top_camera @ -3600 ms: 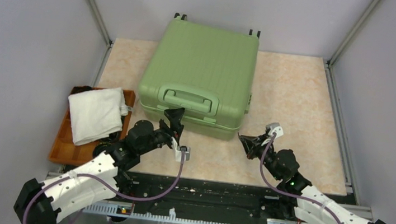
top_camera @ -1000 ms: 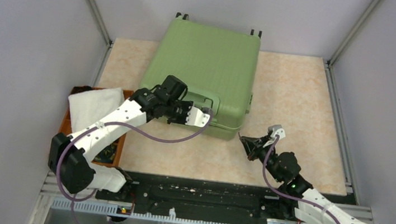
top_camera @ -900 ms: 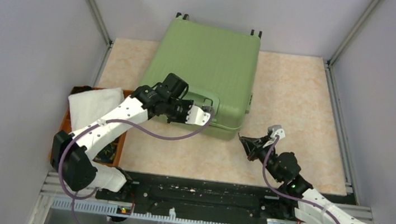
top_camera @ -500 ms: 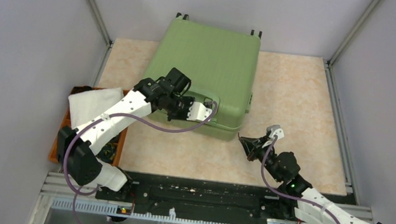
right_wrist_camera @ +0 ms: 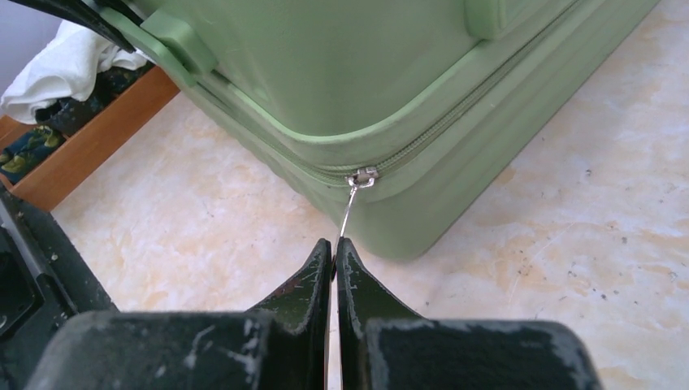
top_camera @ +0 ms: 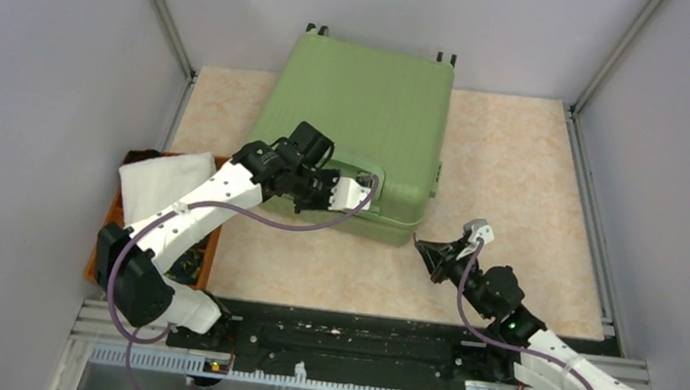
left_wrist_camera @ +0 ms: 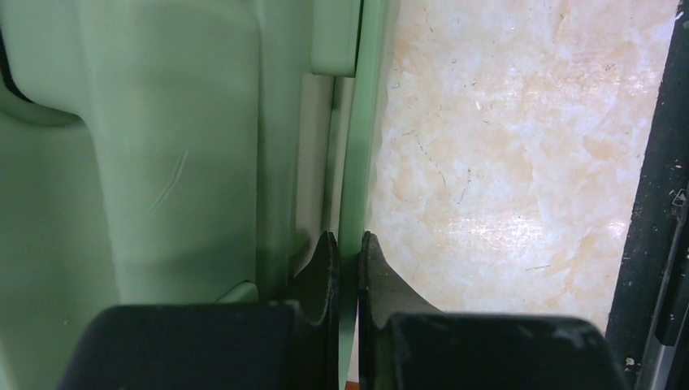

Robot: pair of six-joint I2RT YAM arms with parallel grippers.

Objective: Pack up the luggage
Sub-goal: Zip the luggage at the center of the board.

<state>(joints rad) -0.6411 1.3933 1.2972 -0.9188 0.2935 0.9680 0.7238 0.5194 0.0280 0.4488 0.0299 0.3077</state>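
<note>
The right claw (right_wrist_camera: 333, 245) is pressed together on the very end of the thin metal zipper pull (right_wrist_camera: 349, 207), which rises from its tips to the slider (right_wrist_camera: 362, 176). The slider sits at the near right corner of the suitcase (top_camera: 361, 109). From there the zipper seam runs level with the desk (top_camera: 511, 165). One way it follows the front wall toward the left claw; the other way it follows the right side wall toward the back, and there the teeth look meshed. So the case lies just ahead of this claw and a little to its left, and I judge any pull must follow the seam, not lift away from it.

The left claw (left_wrist_camera: 342, 244) is pinched on a thin green rim (left_wrist_camera: 351, 146) at the front wall of the case. The suitcase lies flat and closed at the far middle of the desk. A tray (top_camera: 103, 261) with a white cloth (top_camera: 165, 189) sits at the left edge. The right arm is the nearer one to the slider.
</note>
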